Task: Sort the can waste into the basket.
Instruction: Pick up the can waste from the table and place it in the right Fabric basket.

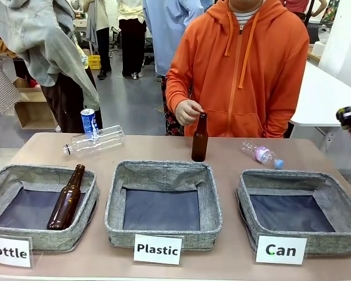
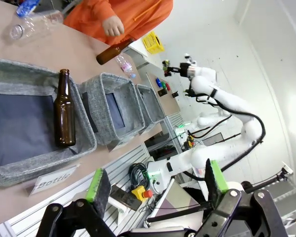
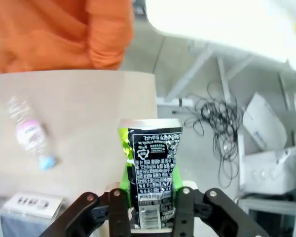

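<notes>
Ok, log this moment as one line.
right tool: shut on black can | left tool: open | blue can: on table, far left | Can basket: no can inside

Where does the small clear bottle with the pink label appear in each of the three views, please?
Front view: small bottle right of centre, behind the Can basket.
Left wrist view: small bottle upper middle, just below the held brown bottle.
Right wrist view: small bottle at left, on the table.
Shared landmark: the person's orange hoodie.

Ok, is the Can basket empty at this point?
Empty: the Can basket shows only bare dark lining, while the right gripper holds the black can between its pads.
</notes>
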### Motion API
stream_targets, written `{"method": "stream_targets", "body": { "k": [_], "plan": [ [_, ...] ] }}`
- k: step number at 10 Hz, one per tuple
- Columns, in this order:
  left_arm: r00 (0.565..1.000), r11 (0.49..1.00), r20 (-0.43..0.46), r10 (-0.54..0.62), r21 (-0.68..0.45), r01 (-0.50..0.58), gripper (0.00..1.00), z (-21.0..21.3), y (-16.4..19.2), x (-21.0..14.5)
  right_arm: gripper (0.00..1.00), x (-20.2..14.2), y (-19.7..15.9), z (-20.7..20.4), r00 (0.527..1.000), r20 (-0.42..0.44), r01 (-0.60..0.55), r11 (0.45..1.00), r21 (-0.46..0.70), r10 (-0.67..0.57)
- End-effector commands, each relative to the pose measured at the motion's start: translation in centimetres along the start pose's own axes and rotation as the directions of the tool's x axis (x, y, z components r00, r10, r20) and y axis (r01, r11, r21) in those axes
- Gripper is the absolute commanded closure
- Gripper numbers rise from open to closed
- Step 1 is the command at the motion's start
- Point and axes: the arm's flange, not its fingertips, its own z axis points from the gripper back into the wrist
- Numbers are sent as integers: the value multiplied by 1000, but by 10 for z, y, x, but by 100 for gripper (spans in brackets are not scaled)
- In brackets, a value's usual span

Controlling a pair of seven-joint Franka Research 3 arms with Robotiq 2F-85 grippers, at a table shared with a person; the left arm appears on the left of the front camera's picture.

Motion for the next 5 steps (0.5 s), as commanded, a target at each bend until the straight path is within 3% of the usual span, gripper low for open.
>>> {"method": "stream_targets", "body": {
  "k": [1, 3, 5],
  "plan": [
    [1000, 1000, 14, 11, -21, -11, 0, -1, -3, 0, 100, -31, 6, 51, 986, 59, -165, 977, 134, 158],
    [1000, 1000, 14, 11, -21, -11, 0, -1, -3, 0, 100, -53, 29, 81, 932, 80, -363, 898, 249, 355],
    [1000, 1000, 14, 11, -21, -11, 0, -1, -3, 0, 100, -76, 55, 90, 822, 135, -561, 750, 349, 553]
  ]
}}
